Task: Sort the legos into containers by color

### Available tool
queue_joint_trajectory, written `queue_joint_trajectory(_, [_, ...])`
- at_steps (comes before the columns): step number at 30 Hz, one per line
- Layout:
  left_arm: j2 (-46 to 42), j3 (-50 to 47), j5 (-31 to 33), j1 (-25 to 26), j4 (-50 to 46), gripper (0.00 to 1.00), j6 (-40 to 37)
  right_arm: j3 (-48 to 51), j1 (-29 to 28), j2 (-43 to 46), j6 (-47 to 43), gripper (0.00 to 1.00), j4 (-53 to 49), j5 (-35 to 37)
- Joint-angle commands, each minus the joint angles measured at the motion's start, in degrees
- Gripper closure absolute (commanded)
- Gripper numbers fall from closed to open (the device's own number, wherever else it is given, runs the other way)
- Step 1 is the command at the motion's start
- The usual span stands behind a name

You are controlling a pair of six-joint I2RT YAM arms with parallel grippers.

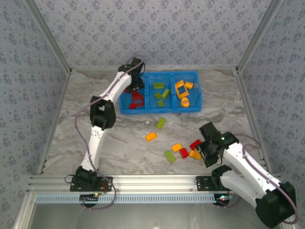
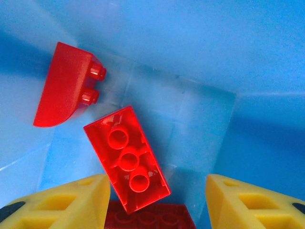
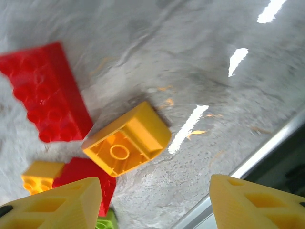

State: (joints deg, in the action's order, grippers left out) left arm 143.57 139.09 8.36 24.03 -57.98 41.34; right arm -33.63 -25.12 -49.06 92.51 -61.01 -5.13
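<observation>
Holding left end effector (image 2: 159,200) wide open, gripping nothing, low inside left compartment of blue bin (image 2: 200,43), w/ red brick (image 2: 127,160) lying hollow side up between the fingers, touching neither. Seeing curved red piece (image 2: 64,90) leaning by far wall and a darker red brick (image 2: 152,218) partly under the first.

Hanging right end effector (image 3: 155,205) just as wide, also empty, just above orange-yellow brick (image 3: 126,145) on worktop (image 3: 200,71), w/ its hollow underside turned toward the camera, so prob tipped on its side. Noting long red brick (image 3: 45,93) just beside it, touching or nearly, can't tell, plus small yellow brick (image 3: 40,177) near.

Checking top view: showing greens in middle compartment and orange-yellows in right one, w/ green bricks (image 1: 161,123) and an orange brick (image 1: 151,136) lying loose mid-worktop.

Judging bricks as light, rigid, glossy hard plastic, not fragile, prob slippery on rounded faces. Taking orange-yellow brick across its two flat parallel sides, approx mid-length, avoiding the rounded edge. Expecting skidding or twisting on slick worktop if one finger lands first, w/ long red brick leaving little room on that side
</observation>
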Motion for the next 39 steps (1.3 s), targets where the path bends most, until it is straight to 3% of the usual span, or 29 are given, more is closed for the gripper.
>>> queue_joint_trajectory(1, [-8.27,-0.12,-0.02,1.53,-1.48,0.43,-1.09,1.80,2.11,0.17,15.65,0.36,-2.09,0.94])
queue_joint_trajectory(11, [-27.38,-16.47,0.62,8.56,-0.61,0.38,-0.46,7.72,5.03,-4.64,27.19,0.31,13.22,-3.20])
queue_joint_trajectory(22, [-47.49,-40.38,-0.86,12.85,0.44,0.38,-0.48,11.92,3.27,-6.71,31.50,0.32,22.94,-3.23])
queue_joint_trajectory(29, [-55.37,-49.94,-1.32,16.03,-0.65,0.38,0.26,12.82,-1.78,-10.92,37.54,0.41,29.87,-1.40])
queue_joint_trajectory(31, [-57.48,-52.11,-1.08,16.99,-0.53,0.38,-0.20,11.77,-2.10,-12.53,37.32,0.44,30.41,-1.20])
queue_joint_trajectory(33, [-59.69,-54.79,-0.91,18.36,0.25,0.38,-1.87,10.52,-2.12,-13.38,37.02,0.54,29.55,-0.19])
queue_joint_trajectory(39, [-64.50,-62.88,-1.55,20.35,1.77,0.38,-2.35,10.39,-1.80,-13.99,38.45,0.61,31.47,1.95])
